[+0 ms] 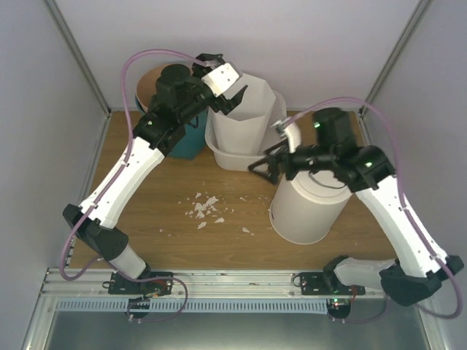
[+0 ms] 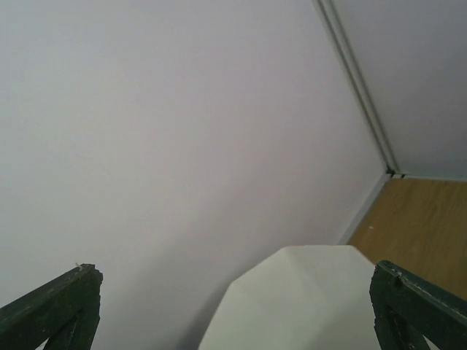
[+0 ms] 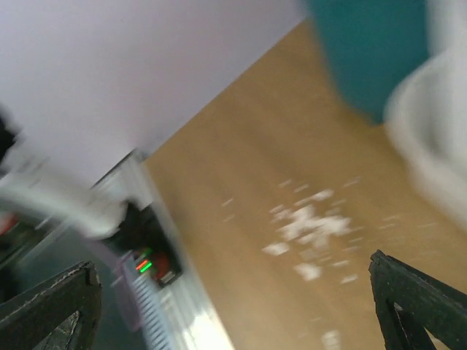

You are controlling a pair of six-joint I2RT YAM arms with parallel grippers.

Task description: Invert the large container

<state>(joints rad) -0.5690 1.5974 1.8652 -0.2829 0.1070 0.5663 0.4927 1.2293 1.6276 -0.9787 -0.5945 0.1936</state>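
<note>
The large container (image 1: 232, 157), a wide white tub with rounded corners, stands at the back of the table with a tall octagonal white bin (image 1: 246, 117) standing in it. My left gripper (image 1: 231, 98) hovers open over that bin's top, close to the back wall. In the left wrist view the octagonal bin (image 2: 306, 299) lies between the wide-apart fingers (image 2: 55, 310), with nothing held. My right gripper (image 1: 261, 165) is open at the tub's front right edge. The right wrist view is blurred; the tub's rim (image 3: 427, 138) shows at its right.
A teal bin (image 1: 186, 138) stands just left of the tub. A tall round white bin (image 1: 306, 211) stands under my right arm. White scraps (image 1: 206, 208) lie on the wooden table in front of the tub. White walls close off the back and sides.
</note>
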